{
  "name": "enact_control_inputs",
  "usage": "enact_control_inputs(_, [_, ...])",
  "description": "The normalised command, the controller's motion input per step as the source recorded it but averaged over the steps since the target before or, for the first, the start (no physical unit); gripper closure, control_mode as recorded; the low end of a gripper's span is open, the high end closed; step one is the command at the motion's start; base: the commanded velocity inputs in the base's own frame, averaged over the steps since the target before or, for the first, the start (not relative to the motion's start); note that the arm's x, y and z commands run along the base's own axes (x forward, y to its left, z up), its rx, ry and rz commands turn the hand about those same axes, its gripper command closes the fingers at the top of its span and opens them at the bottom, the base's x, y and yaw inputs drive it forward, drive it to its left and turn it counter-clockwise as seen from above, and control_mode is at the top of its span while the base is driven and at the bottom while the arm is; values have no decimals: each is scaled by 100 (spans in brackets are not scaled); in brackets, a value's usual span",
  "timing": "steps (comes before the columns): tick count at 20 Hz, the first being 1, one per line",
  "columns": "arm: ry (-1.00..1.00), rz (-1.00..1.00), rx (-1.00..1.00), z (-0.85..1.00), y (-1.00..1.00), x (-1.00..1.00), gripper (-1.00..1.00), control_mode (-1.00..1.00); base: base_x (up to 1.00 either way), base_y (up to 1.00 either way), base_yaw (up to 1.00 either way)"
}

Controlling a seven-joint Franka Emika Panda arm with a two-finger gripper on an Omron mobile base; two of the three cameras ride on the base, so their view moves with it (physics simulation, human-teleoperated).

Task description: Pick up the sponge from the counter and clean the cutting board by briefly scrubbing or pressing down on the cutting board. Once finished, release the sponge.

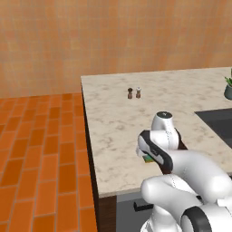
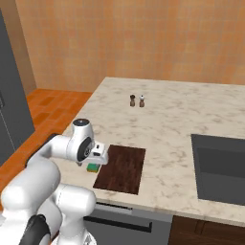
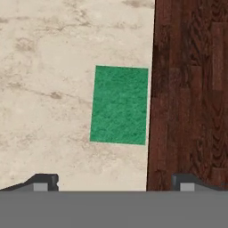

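A rendered kitchen: an orange-tan wall, a terracotta tile floor, and a pale marbled stone bench (image 2: 172, 119) with dark cabinet fronts below.

The sponge (image 3: 119, 105), green side up, lies flat on the bench near its front edge. It sits just beside the left long edge of the cutting board (image 2: 122, 168), lined up parallel with it; whether the two touch I cannot tell. In the right base view I see it as a small green and yellow block directly under the robot's hand. The board is a dark brown rectangle with clear grain, lying flat near the front edge, several times the sponge's size.

My pincer (image 3: 113, 183) hangs right above the sponge, pointing straight down. Its jaws stand wide apart and hold nothing: one fingertip is over bare stone, the other over the board's edge, so they straddle the sponge with room to spare. I judge this stance suits a straight descent and a close across the sponge's short side.

Farther out, two small shakers (image 2: 137, 101), one dark and one light, stand side by side toward the back of the bench. A dark recessed sink (image 2: 220, 167) sits toward the right end.
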Motion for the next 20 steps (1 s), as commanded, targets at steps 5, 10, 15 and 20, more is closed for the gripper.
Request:
enact_control_inputs(5, [0,0,0,-24,0,26,-100,-100,0,0,0])
enact_control_inputs(10, [0,0,0,-32,0,24,-100,-100,0,0,0])
enact_control_inputs(15, [0,0,0,-28,0,29,-100,-100,0,0,0])
enact_control_inputs(20, [0,0,0,-25,1,23,-100,-100,0,0,0])
